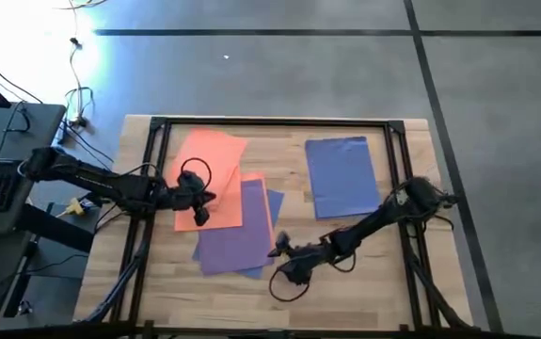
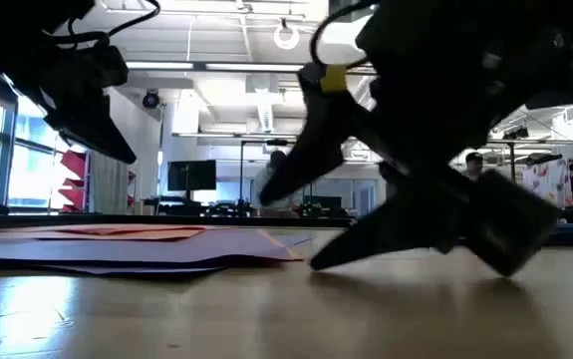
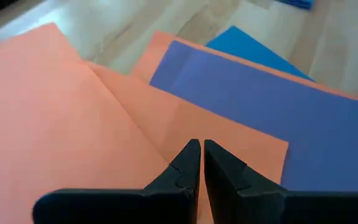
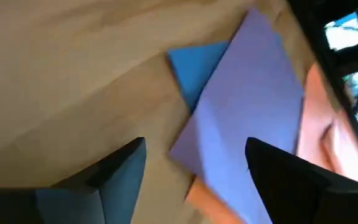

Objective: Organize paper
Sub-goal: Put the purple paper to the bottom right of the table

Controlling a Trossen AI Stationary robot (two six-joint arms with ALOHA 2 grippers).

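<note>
Judging from how flat they lay, the sheets of paper would be very light, limp and slick against one another, likely to slide or fan out if pushed and to crease if pinched hard; a free corner or overhanging edge looked the sensible place to take hold, since a flat middle offers nothing to grip. On the wooden table the paper sat in two groups: a mixed, fanned heap left of centre, with orange sheets on the far-left side, a purple sheet partly tucked under them toward the near side, and a blue corner peeking out from beneath at the right; well apart on the right lay a separate blue-violet stack, squared and tidy. All sheets were plain, unmarked rectangles. The left pincer hovered over the orange sheets near their overlap with the purple one, its two fingers pressed together with nothing between them. The right pincer sat low at the near right edge of the heap, fingers spread wide and empty, pointing toward the purple corner where the blue showed underneath.
</note>
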